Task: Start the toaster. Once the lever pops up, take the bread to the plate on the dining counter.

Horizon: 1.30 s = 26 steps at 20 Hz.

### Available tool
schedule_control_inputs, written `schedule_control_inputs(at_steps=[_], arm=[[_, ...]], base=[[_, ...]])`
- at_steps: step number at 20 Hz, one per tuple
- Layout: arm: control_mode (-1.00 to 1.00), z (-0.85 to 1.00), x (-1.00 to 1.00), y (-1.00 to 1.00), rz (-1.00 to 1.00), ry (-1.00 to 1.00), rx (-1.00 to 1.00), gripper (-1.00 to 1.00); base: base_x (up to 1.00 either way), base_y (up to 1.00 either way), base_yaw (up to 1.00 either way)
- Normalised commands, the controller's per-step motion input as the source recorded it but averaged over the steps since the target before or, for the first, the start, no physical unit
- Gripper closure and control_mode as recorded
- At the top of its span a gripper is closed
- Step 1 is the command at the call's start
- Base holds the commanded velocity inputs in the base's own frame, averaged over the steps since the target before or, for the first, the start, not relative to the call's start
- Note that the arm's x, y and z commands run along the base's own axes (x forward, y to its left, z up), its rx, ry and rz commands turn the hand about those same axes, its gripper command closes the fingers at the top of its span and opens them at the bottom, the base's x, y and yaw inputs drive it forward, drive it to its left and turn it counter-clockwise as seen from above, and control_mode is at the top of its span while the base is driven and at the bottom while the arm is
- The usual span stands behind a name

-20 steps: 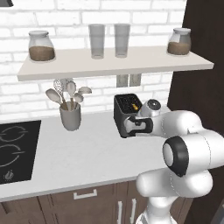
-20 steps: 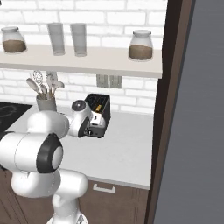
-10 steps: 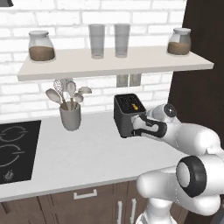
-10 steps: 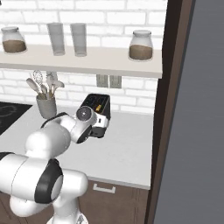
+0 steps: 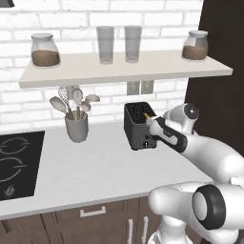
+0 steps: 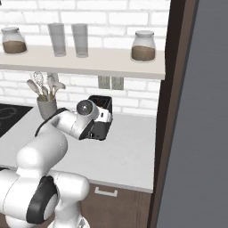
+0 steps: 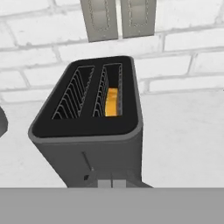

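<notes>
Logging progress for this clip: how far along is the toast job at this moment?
Early stage. Done: the arm has reached the toaster, and the bread sits low in its right slot. In hand: the shut gripper is at the toaster's top front edge, above the lever. Left: the lever popping up, then lifting the bread out and carrying it to the plate.

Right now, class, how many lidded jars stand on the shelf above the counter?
2. One jar stands at the shelf's left end, the other jar at its right end, with two glasses between them. None seems hidden.
</notes>
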Motion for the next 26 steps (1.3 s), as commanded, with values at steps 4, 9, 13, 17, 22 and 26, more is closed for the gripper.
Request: schedule_control_inputs(at_steps=[4,9,13,17,22,26], arm=[[-1.00,0.48,0.00,-0.01,0.00,0.03,0.00,1.00],[-1.00,0.15,0.00,0.00,0.00,0.05,0.00,1.00],[-1.00,0.00,0.00,0.00,0.00,0.09,0.00,1.00],[-1.00,0.00,0.08,0.00,0.00,0.01,-0.01,1.00],[-1.00,-0.02,0.19,0.00,0.00,0.01,-0.03,1.00],[-1.00,-0.07,0.21,0.02,0.00,0.00,-0.04,1.00]], base=[[0.00,0.00,0.00],[0.00,0.00,0.00],[0.00,0.00,0.00],[0.00,0.00,0.00],[0.00,0.00,0.00],[0.00,0.00,0.00]])
